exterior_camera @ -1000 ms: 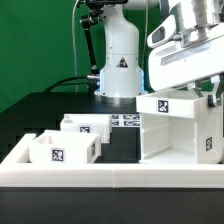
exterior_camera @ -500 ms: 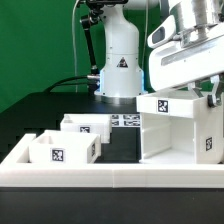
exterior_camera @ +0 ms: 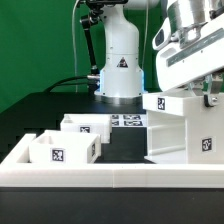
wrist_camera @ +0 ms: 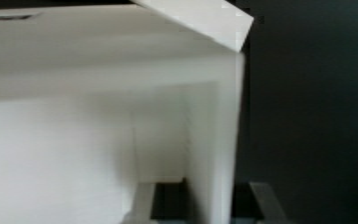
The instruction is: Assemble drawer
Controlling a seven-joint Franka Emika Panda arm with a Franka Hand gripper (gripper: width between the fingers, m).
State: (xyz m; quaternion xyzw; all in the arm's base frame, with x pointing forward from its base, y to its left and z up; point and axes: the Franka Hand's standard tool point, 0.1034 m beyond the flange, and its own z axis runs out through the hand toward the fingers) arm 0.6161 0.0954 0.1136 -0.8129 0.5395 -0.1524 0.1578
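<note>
A large white drawer case (exterior_camera: 180,135) with marker tags stands at the exterior view's right, open toward the front. My gripper (exterior_camera: 207,92) comes down on its top right edge. In the wrist view the gripper (wrist_camera: 211,205) has one dark finger on each side of the case's thin upright wall (wrist_camera: 208,120) and is shut on it. Two small white open drawer boxes stand at the left: one in front (exterior_camera: 62,150), one behind it (exterior_camera: 85,125).
The marker board (exterior_camera: 127,121) lies on the black table behind the drawer boxes. The arm's white base (exterior_camera: 120,60) stands at the back. A white raised rim (exterior_camera: 110,175) runs along the table's front and left side.
The drawer case has turned a little, held by my gripper. The two small drawer boxes have not moved.
</note>
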